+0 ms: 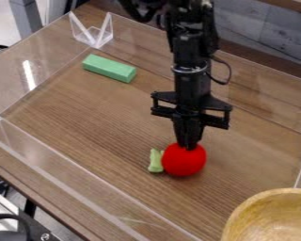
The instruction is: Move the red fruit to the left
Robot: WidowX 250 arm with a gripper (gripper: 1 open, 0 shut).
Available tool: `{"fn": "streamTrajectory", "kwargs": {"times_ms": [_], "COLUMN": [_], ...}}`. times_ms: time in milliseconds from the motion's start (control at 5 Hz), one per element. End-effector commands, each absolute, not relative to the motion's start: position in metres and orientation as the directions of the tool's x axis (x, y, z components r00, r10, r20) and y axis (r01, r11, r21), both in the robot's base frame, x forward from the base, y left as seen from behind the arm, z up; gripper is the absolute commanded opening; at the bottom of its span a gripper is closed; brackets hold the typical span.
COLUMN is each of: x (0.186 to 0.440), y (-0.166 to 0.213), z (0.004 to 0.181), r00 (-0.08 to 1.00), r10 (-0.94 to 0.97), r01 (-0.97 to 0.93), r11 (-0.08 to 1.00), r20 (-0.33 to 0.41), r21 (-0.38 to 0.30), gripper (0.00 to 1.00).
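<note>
The red fruit [182, 162] lies on the wooden table a little right of the middle, with its light-green leafy stem [154, 162] pointing left. My gripper [187, 145] hangs almost straight down over it. Its two dark fingers are drawn together into a narrow point, shut. That point rests at the top of the fruit. The fingers are not spread around the fruit's sides, and I cannot tell whether they pinch any of it.
A flat green block [109, 68] lies at the back left. A wooden bowl [273, 218] fills the front right corner. Clear plastic walls [27, 155] ring the table, and a small clear stand [93, 33] sits at the back left.
</note>
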State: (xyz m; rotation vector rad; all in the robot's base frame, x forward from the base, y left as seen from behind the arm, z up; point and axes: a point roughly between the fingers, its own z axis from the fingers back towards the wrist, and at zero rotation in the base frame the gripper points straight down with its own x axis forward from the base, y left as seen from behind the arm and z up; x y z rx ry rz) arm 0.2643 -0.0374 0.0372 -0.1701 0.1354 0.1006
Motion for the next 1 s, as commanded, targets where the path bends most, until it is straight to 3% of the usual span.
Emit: {"fn": "streamTrajectory", "kwargs": {"times_ms": [0, 600, 800], "x": [0.265, 0.271, 0.263], "y": [-0.029, 0.024, 0.048], "z": [0.064, 0.135, 0.133], "r00": [0.992, 0.998, 0.999], "r10": [0.077, 0.045, 0.001], "r01": [-0.094, -0.055, -0.011], "r11": [0.979, 0.975, 0.978], "r20": [-0.103, -0.053, -0.050], "r21": [-0.180, -0.217, -0.210], "gripper": [0.00, 0.00, 0.00]}}
